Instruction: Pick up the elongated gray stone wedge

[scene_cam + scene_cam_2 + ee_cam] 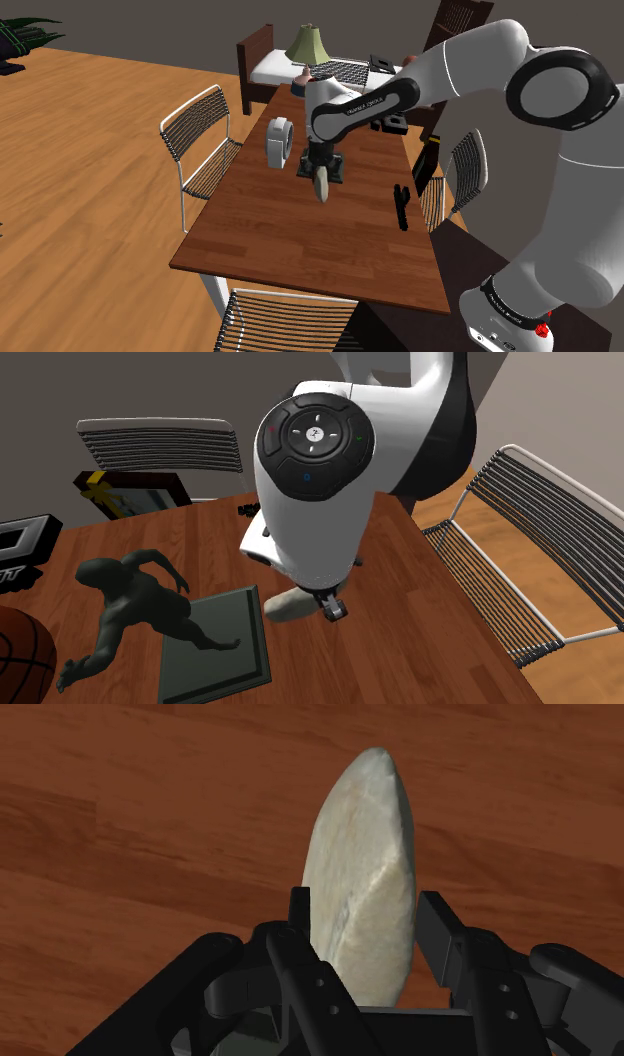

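Observation:
A pale grey-beige elongated stone wedge (362, 874) lies on its side between my two black fingers, over the brown wooden table (120, 824). My gripper (366, 916) is shut on its lower part, one finger pressed to each side, and its pointed end sticks out past the fingertips. In the shoulder view the stone wedge (322, 184) lies at the gripper (321, 172) near the middle of the table (300, 240). In the second exterior view the arm's wrist covers most of the stone wedge (288, 605); one fingertip (334, 610) shows beside it.
A dark figurine on a square base (140, 607) stands close beside the gripper. A white round object (278, 141) and a black tool (401, 206) lie on the table. Wire chairs (200, 140) (540, 562) line the table's sides. A lamp (309, 46) stands at the far end.

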`<state>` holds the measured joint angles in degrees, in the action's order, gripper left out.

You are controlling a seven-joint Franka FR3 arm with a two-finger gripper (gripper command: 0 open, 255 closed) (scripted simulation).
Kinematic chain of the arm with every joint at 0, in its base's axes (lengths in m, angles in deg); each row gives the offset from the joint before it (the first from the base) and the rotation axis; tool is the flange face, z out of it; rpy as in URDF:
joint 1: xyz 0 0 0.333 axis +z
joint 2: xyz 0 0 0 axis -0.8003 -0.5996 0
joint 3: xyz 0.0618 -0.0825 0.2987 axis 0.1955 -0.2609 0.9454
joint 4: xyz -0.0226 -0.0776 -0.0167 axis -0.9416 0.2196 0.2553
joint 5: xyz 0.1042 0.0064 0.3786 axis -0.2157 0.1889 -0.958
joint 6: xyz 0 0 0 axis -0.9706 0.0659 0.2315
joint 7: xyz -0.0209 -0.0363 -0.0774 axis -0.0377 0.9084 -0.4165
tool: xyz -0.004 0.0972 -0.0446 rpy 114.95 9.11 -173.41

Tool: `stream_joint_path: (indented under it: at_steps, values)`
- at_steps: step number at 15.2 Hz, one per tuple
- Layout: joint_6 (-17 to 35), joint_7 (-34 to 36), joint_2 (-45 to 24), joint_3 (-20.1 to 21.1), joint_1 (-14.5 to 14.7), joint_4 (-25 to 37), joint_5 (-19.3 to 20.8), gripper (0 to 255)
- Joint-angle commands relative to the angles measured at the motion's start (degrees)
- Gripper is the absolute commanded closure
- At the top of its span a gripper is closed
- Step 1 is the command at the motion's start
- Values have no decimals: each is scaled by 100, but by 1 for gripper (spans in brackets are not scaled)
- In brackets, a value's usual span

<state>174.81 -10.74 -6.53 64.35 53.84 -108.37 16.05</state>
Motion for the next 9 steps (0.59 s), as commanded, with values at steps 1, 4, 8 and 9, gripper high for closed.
stream_joint_path:
  at_steps: [1, 4, 8, 9]
  values:
    - [-112, -21, 90, 11, -12, 26, -25, 255]
    - [-296, -44, 211, 27, -23, 92, -59, 255]
    - [-494, -66, 331, 42, -32, 173, -94, 255]
    - [-494, -66, 331, 42, -32, 174, -94, 255]
